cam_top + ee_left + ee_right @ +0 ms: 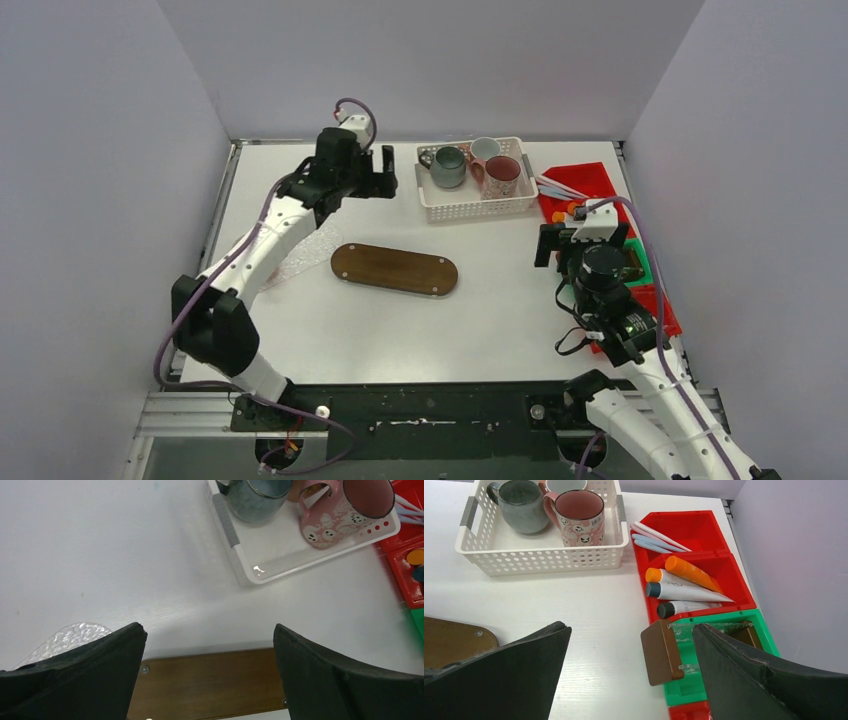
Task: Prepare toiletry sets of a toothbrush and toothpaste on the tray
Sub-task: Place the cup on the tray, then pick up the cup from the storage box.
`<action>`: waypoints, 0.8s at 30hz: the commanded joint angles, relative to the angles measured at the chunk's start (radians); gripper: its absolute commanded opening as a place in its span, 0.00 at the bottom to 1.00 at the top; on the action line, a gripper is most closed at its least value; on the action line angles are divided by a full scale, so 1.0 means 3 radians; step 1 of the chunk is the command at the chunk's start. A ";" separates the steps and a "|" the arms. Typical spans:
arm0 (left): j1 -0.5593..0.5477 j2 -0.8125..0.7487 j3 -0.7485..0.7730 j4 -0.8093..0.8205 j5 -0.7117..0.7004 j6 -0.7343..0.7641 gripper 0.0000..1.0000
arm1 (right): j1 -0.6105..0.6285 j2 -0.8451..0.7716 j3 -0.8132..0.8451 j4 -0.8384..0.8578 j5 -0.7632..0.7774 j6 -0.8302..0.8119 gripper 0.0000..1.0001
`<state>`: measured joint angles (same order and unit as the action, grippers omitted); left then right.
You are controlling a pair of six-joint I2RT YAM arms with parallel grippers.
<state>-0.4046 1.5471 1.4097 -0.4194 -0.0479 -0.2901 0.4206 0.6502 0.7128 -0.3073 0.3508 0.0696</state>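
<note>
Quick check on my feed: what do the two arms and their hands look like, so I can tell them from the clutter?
The left arm and right arm both have white links joined by black joint housings, with a purplish cable looped along each. The left hand and right hand are black, each with a white block at the wrist. Their fingers are broad matte black wedges. No markings are readable.

2 white arms w/ black joints, purple cables, black wedge gripper fingers
</note>
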 commanded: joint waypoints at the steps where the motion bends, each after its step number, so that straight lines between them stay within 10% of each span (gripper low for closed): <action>1: -0.0234 0.0486 0.0546 0.0235 -0.0061 0.0141 0.97 | 0.0011 -0.0008 0.0186 -0.0060 0.0088 -0.0097 1.00; 24: -0.0660 0.2885 0.2996 -0.0370 0.0067 0.0080 0.97 | 0.0008 -0.0180 -0.0141 0.0063 0.0282 -0.0198 1.00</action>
<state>-0.5896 2.3714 2.2414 -0.5129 -0.0734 -0.2501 0.4206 0.5995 0.6704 -0.3305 0.4084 0.0269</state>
